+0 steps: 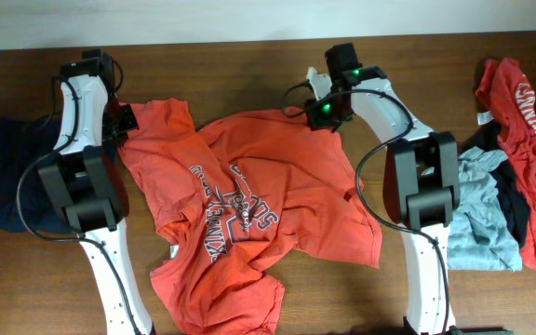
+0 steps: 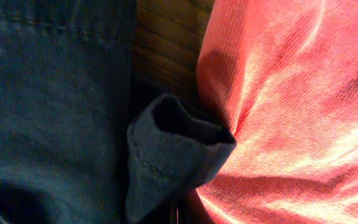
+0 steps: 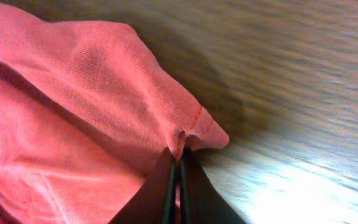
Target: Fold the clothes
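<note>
We see the orange T-shirt (image 1: 249, 205) lying crumpled, print up, mid-counter (image 1: 249, 56); our right tool (image 3: 178, 165) is clamped on a hem corner; our left tool (image 1: 124, 123) sits clenched at the sleeve edge beside a navy garment (image 1: 7, 177), and we cannot tell what it grips.

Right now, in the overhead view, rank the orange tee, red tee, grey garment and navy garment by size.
1. orange tee
2. red tee
3. navy garment and grey garment look alike; both are partly covered, so no ranking.
</note>
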Tool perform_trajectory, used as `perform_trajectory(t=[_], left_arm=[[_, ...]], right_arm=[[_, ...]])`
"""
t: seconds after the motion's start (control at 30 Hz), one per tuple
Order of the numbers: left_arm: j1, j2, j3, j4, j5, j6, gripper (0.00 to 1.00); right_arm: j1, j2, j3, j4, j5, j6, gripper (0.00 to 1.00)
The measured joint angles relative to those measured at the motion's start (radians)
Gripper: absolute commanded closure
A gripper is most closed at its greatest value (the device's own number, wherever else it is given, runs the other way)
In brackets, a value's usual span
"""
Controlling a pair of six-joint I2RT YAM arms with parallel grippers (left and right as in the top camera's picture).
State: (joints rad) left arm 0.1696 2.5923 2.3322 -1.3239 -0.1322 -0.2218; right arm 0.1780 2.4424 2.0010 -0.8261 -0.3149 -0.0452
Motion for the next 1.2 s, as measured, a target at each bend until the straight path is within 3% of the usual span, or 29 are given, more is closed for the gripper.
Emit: perform_trajectory(t=[0.4, 0.63, 0.8, 0.83, 0.87, 0.9, 0.93, 1.0, 1.03, 1.07, 1.2], left_arm=[[0.0, 0.0, 0.0, 0.051, 0.004, 0.001, 0.99], [0.0, 0.027, 0.055, 0.182, 0.123, 0.091, 0.99], [0.0, 0.049, 0.153, 0.275, 0.2, 0.152, 0.99], [0.0, 0.049, 0.188, 0.293, 0.22, 0.163, 1.0], [0.0, 0.049, 0.201, 0.292, 0.227, 0.164, 1.0], [0.0, 0.049, 0.221, 0.289, 0.238, 0.169, 0.97], [0.0, 0.049, 0.238, 0.275, 0.253, 0.174, 0.85], [0.0, 0.049, 0.267, 0.229, 0.284, 0.179, 0.43], [0.0, 0.049, 0.277, 0.194, 0.302, 0.192, 0.13], [0.0, 0.049, 0.286, 0.161, 0.314, 0.198, 0.07], [-0.001, 0.049, 0.298, 0.039, 0.332, 0.211, 0.04]], right_arm=[[-0.295, 0.001, 0.188, -0.031, 0.081, 0.095, 0.96], [-0.321, 0.005, 0.383, -0.045, -0.013, 0.098, 0.96], [-0.321, 0.006, 0.404, -0.105, 0.016, 0.098, 0.96], [-0.322, 0.007, 0.404, -0.115, 0.039, 0.098, 0.89], [-0.322, 0.007, 0.404, -0.12, 0.049, 0.099, 0.72], [-0.322, 0.007, 0.404, -0.132, 0.063, 0.096, 0.52], [-0.323, 0.007, 0.404, -0.144, 0.072, 0.1, 0.45], [-0.327, 0.007, 0.404, -0.164, 0.086, 0.102, 0.39], [-0.333, 0.007, 0.404, -0.183, 0.093, 0.101, 0.34], [-0.335, 0.007, 0.404, -0.189, 0.096, 0.101, 0.33], [-0.349, 0.007, 0.404, -0.24, 0.109, 0.102, 0.32]])
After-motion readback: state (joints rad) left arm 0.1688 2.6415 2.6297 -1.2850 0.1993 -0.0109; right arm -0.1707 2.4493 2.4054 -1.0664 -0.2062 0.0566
